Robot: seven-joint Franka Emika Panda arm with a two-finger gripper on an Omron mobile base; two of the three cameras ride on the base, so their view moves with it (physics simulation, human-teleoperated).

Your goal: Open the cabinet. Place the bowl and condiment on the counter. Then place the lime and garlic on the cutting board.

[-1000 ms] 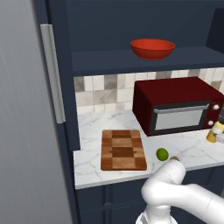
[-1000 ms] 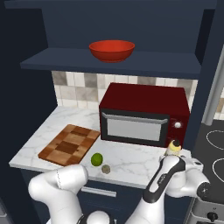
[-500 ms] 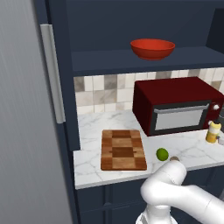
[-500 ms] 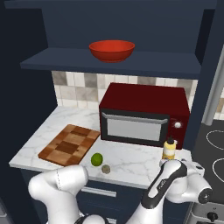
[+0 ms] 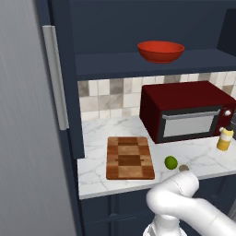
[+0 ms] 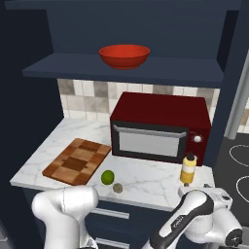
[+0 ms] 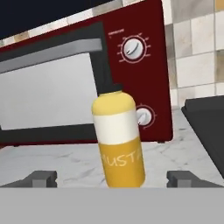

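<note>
While my jaws (image 7: 109, 178) stand wide open and hold nothing, the cutting board (image 5: 129, 157) lies at the left of the desk (image 5: 99, 177). Right of it, near the front edge, sit the lime (image 5: 171, 162) and garlic (image 5: 184, 168). Further right, the condiment (image 7: 119, 138) stands upright before the microwave (image 5: 184, 110). Above, the bowl (image 5: 161, 51) rests on the cabinet (image 5: 138, 64) shelf.

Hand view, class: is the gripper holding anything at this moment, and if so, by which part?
Nothing is held. The gripper is open, its fingertips apart on either side of the condiment, which stands upright on the counter with clear gaps beside it.
</note>
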